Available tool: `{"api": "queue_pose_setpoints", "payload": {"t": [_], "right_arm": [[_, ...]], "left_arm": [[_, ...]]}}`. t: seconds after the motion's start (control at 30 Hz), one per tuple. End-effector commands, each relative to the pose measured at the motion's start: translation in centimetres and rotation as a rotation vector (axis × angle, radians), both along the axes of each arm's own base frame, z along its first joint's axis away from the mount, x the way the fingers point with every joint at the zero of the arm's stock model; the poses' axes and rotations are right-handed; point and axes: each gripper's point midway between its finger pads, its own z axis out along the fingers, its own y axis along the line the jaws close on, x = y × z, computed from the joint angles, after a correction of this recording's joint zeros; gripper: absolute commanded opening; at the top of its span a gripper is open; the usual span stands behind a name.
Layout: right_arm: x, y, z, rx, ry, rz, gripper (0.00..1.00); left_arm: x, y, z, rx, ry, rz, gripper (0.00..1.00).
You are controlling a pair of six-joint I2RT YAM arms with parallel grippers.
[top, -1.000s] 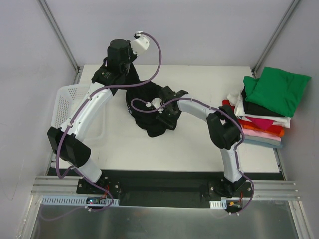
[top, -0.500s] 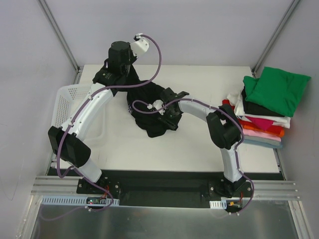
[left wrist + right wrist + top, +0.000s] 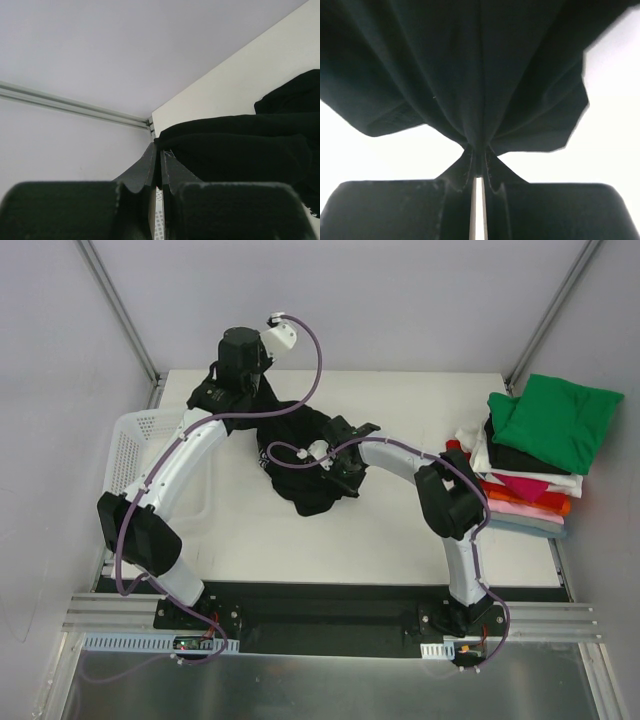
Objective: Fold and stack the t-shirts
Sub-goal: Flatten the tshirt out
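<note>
Now, with left gripper (image 3: 159,161) and right gripper (image 3: 478,161) each pinching the bunched black t-shirt (image 3: 303,497): draw apart evenly, keep cloth taut, lay flat before folding.

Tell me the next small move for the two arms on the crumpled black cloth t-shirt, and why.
Probably lift slightly and draw the grippers apart. The left gripper and right gripper are each shut on a pinch of the crumpled black cloth t-shirt, which sits bunched between them on the white table. Stretching it should spread it for folding.
</note>
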Motion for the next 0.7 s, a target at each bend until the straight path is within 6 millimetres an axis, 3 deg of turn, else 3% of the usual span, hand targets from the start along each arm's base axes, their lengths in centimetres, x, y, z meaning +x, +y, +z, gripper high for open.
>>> {"api": "queue_pose_setpoints", "payload": {"t": [0.0,0.13,0.17,0.4,0.67], "right_arm": [[1.6,-3.3,3.8,-0.123,-0.141,-0.068,0.01],[3.6,-6.8,8.3,-0.222,-0.314,-0.168,0.01],[4.0,-8.1,10.4,-0.244,-0.382,-0.207,0.01],[4.9,-12.9,19.6,-0.283,-0.631,-0.375,0.01],[5.8,-17.1,27.1,-0.314,-0.804,-0.496,0.01]], "left_arm": [[-0.3,1.7,1.3,-0.047,-0.051,0.035,0.0],[0.0,3.1,-0.6,-0.091,-0.016,0.06,0.0],[0.1,3.8,-1.1,-0.095,-0.008,0.072,0.0],[-0.5,4.5,-3.5,-0.125,0.038,0.087,0.0],[-1.4,4.8,-5.9,-0.149,0.068,0.107,0.0]]}}
